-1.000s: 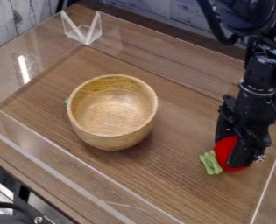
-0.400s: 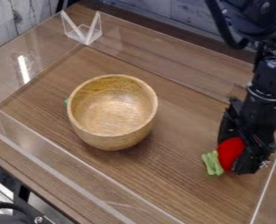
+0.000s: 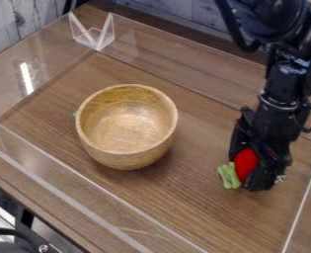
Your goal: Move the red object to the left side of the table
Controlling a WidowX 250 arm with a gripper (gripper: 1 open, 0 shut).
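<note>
**Gripper closed around the strawberry, shifted slightly toward the bowl**

- Change: compared with a moment ago, the gripper (image 3: 256,166) and the red strawberry (image 3: 248,161) sit a little further left in the picture, and the green cap now pokes out at the gripper's lower left. Only a small gain, I judge; the berry remains on the right part of the table (image 3: 144,203), so most of the trip left is not yet done.
- Gripper: pointing steeply down, jaws closed as far as the berry allows, strawberry sitting between them at table level. It moves along with the gripper, so I read it as grasped.
- Further left of the gripper: wooden bowl (image 3: 126,126), well apart.
</note>
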